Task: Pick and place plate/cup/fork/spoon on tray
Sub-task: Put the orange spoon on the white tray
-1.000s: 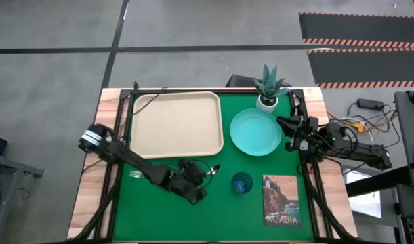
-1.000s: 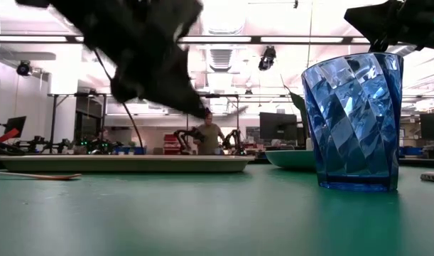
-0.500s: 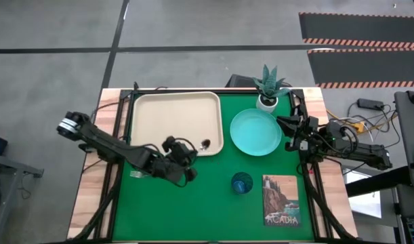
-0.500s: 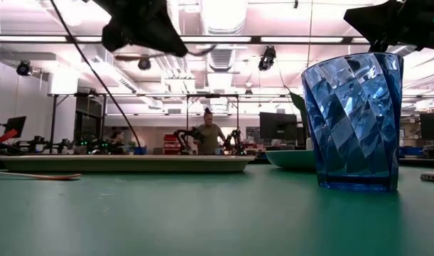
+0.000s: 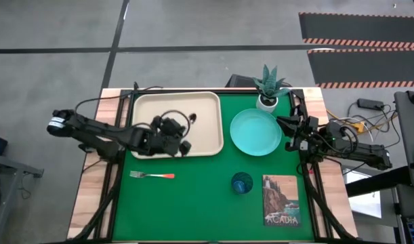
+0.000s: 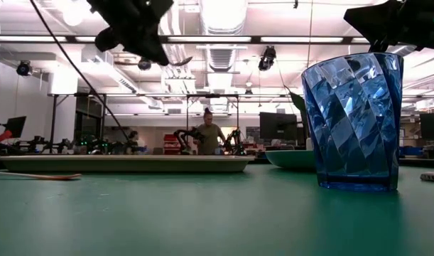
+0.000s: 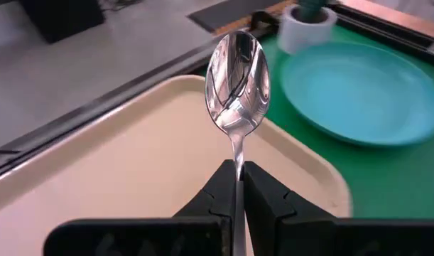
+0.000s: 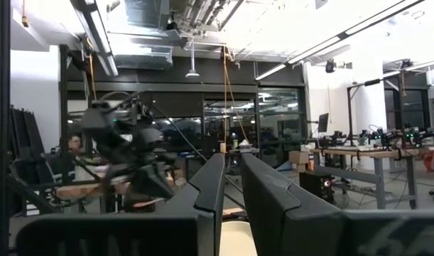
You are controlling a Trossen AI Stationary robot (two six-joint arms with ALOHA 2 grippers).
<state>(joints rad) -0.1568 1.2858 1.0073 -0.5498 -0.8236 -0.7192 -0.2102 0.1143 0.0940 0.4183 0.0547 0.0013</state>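
My left gripper [image 5: 182, 127] is shut on the silver spoon [image 7: 238, 71] and holds it above the beige tray [image 5: 152, 112]; it also shows high in the low view [image 6: 163, 58]. The fork [image 5: 152, 175] lies flat on the green mat near the tray's near edge. The blue cup [image 5: 242, 183] stands upright on the mat. The turquoise plate [image 5: 255, 132] lies flat to the right of the tray. My right gripper [image 5: 288, 132] waits by the plate's right side, fingers nearly together and empty. My left gripper pinches the spoon's stem [image 7: 237, 160] between its two fingertips, a short way behind the bowl. The rest of the handle runs back in view between the fingers. The spoon runs along the fingers, its bowl [image 7: 238, 67] sticking out ahead. It is lifted clear above the tray [image 7: 131, 178].
A white pot with a green plant [image 5: 267, 100] stands at the far edge behind the plate. The "Acadia" picture card [image 5: 281, 200] lies to the right of the cup. People stand in the room beyond the table [image 6: 211, 135].
My left gripper has carried the spoon from above the mat left of the cup toward the table's far-left, over the tray's near-right part, and has risen. It has stayed shut on the spoon. The fork, uncovered by the arm, lies where it was.
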